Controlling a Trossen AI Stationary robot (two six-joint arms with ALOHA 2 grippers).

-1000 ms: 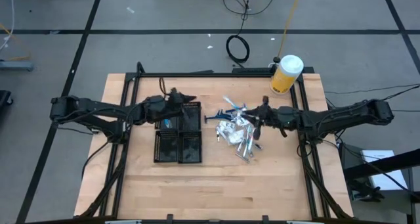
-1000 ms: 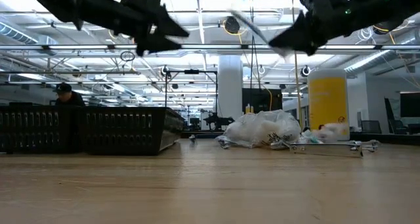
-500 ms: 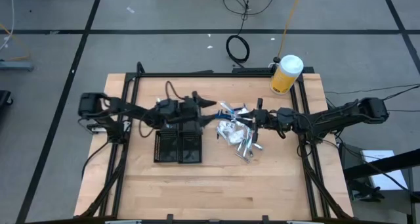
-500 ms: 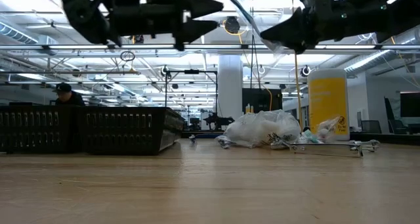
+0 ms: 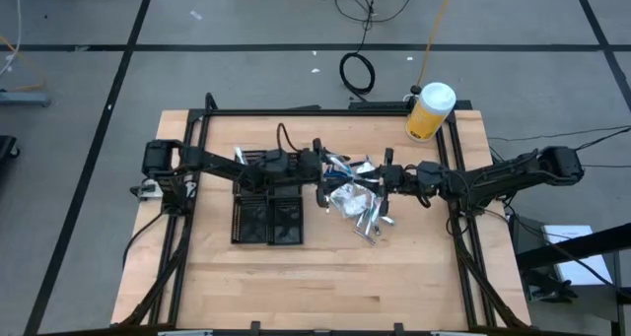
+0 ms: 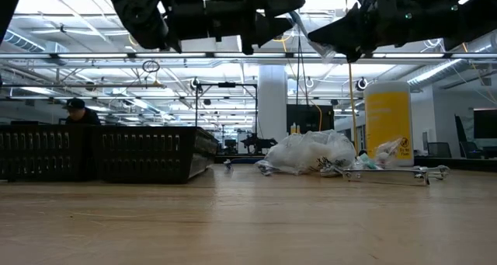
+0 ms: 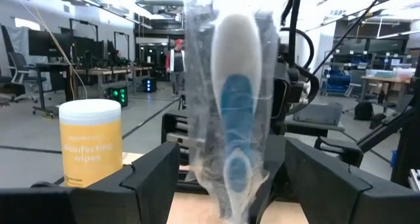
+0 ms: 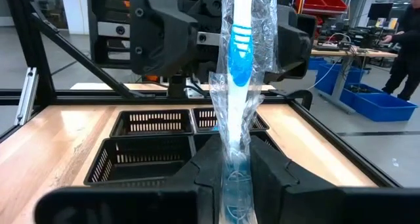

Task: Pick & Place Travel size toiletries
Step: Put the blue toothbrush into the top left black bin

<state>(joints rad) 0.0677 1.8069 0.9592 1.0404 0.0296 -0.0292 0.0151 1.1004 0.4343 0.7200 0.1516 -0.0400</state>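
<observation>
High view: black four-compartment tray (image 5: 268, 210) sits on the worktop (image 5: 296, 287) left of centre; one far compartment holds something blue and white, the others cannot be made out. Loose pile of packets and small tubes (image 5: 357, 200) lies just right of the tray. Yellow jar with white lid (image 5: 430, 111) stands at the far right corner.

Right gripper (image 5: 378, 177) is above the pile, fingers pinching a wrapped toothbrush (image 8: 239, 60), white and blue in clear film, held upright. Left gripper (image 5: 325, 168) faces it, fingers spread either side of the brush handle.

Left wrist view alone shows the wrapper between the spread fingers (image 7: 152, 168), apparently not touching. Right wrist view shows the tray's slatted walls. Low view shows both grippers well above the worktop, and a person (image 6: 76, 111) beyond the tray.
</observation>
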